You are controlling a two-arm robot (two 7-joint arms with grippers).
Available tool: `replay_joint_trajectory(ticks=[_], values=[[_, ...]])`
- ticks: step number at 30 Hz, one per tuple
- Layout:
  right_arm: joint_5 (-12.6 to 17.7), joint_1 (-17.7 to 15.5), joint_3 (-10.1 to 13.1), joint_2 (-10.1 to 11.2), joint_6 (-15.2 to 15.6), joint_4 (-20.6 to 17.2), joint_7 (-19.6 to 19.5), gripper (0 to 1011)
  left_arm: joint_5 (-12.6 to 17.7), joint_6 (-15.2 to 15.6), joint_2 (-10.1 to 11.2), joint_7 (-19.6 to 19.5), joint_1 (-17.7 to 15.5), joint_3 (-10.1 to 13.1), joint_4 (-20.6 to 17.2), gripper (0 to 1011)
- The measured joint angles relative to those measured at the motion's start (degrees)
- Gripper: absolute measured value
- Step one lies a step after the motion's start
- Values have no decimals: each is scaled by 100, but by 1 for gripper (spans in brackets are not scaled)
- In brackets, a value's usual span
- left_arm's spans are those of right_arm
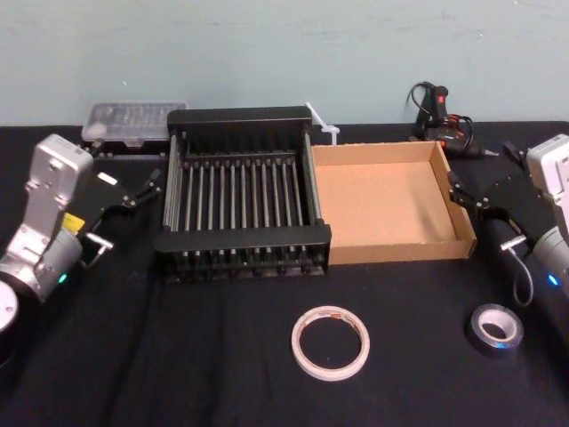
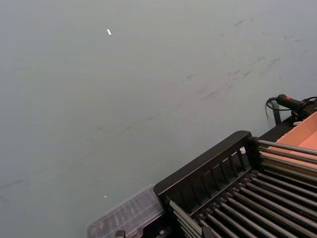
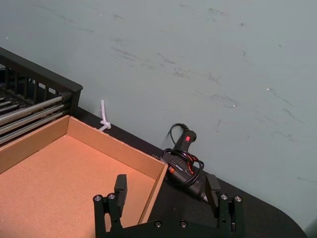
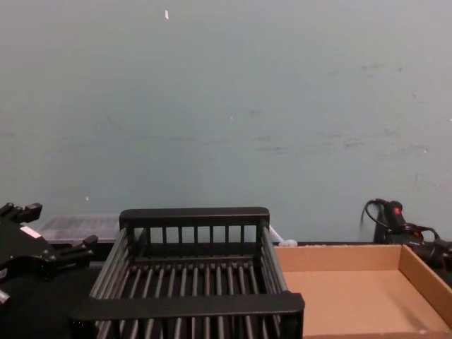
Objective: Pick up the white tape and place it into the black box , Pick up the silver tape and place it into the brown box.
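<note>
While left tool (image 1: 142, 189) and right tool (image 1: 460, 191) hang wide open and empty, white tape (image 1: 299, 343) and silver tape (image 1: 480, 331) lie flat on the counter (image 1: 178, 356) before the black box (image 1: 244, 238) and brown box (image 1: 382, 205), so a shallow pinch may skid either away.

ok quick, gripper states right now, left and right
Left gripper: open, empty, beside the black box.
Right gripper: open, empty, by the brown box.

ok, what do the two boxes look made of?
Black box: matte black rims and slatted walls, likely moulded plastic; the floor bars catch light, possibly metal. Brown box: plain cardboard, matte tan, with thin folded walls and raw cut edges.
</note>
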Motion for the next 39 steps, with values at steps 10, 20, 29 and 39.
replay_joint_trajectory(ticks=[10,20,29,39], values=[[22,-53,79,4,3,-68,83,1002,0,0,0,0,0,0,0,1001],[338,-427,408,297,340,-696,426,1002,0,0,0,0,0,0,0,1001],[915,-1102,997,826,926,-1663,753,1002,0,0,0,0,0,0,0,1001],[1264,-1934,1657,1299,1346,-2476,872,1002,0,0,0,0,0,0,0,1001]])
